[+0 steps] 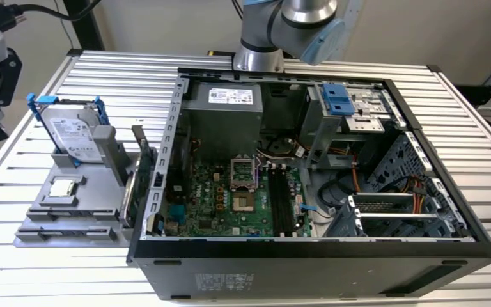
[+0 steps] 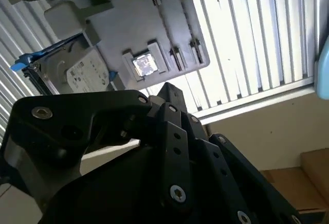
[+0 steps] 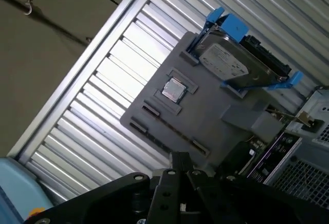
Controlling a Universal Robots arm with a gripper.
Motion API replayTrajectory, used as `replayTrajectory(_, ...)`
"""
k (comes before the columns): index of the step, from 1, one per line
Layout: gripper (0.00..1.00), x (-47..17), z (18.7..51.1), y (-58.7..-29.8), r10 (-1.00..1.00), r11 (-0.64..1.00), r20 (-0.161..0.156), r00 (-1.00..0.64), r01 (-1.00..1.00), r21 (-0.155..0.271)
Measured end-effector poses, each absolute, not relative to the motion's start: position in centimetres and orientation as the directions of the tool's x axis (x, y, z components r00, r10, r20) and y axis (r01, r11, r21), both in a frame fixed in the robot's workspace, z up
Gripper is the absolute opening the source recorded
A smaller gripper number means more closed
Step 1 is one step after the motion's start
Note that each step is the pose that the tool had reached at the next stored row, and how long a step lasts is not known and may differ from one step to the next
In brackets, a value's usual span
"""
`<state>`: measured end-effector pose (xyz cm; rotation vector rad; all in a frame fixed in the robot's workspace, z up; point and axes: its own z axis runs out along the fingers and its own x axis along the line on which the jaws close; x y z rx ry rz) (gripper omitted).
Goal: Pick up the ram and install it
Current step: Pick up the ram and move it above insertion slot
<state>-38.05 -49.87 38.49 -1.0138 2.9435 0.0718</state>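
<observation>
Ram not picked yet, none of the install done. Best read is that the ram point(image 1: 130, 198) is the thin dark stick standing on edge in the long slotted holders at the front of the gray tray point(image 1: 41, 224). It sits apart from the dark upright card point(image 1: 148, 160) at the case side, but its edges are hard to tell in the exterior view. Same tray carries a hard drive point(image 1: 71, 134) in blue rails and a processor chip point(image 1: 62, 187) lying flat. Everything sits on the slatted table point(image 1: 23, 281). Gripper point(image 3: 180, 158) hovers above the tray's front area in the first wrist view, well apart from the ram. Its dark links converge on one narrow tip, so the fingers read as closed together with nothing between them. In the case, the motherboard point(image 1: 220, 204) lies flat, and its long black slots point(image 1: 278, 201) look unfilled as far as the exterior view shows. Handling judgement: the stick should be very light, stiff along its length but thin, so brittle if twisted or levered. The faces are smooth, with small chips that shouldn't take point load. The bottom contact edge should stay untouched. Best hold is probably a pinch across the two flat faces at mid-length near the upper long edge, which keeps it balanced and square to a slot. The space between the front holders is open, so finger clearance looks workable. A loose pinch risks the board sliding or rotating, and an off-centre hold would tip it.
</observation>
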Motion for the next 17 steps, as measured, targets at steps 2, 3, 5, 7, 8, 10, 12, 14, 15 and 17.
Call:
replayTrajectory(2, 0.0, -38.05, 38.49, -49.87, -0.642, 0.765, -0.045, -0.765, -0.643, 0.031)
replayTrajectory(3, 0.0, -38.04, 38.48, -49.87, -0.655, 0.754, -0.046, -0.754, -0.657, 0.03)
replayTrajectory(5, 0.0, -38.04, 38.48, -49.87, -0.682, 0.73, -0.049, -0.73, -0.683, 0.028)
replayTrajectory(7, 0.0, -38.06, 38.48, -49.86, -0.709, 0.703, -0.049, -0.704, -0.711, 0.028)
replayTrajectory(8, 0.0, -38.06, 38.48, -49.86, -0.721, 0.69, -0.049, -0.691, -0.723, 0.027)
replayTrajectory(10, 0.0, -38.05, 38.48, -49.87, -0.746, 0.664, -0.05, -0.664, -0.748, 0.027)
replayTrajectory(12, 0.0, -38.05, 38.47, -49.87, -0.769, 0.636, -0.05, -0.637, -0.771, 0.027)
replayTrajectory(14, 0.0, -38.05, 38.48, -49.87, -0.792, 0.608, -0.05, -0.609, -0.793, 0.027)
replayTrajectory(15, 0.0, -38.05, 38.47, -49.87, -0.803, 0.593, -0.05, -0.594, -0.804, 0.027)
replayTrajectory(17, 0.0, -38.05, 38.48, -49.87, -0.824, 0.563, -0.05, -0.564, -0.826, 0.027)
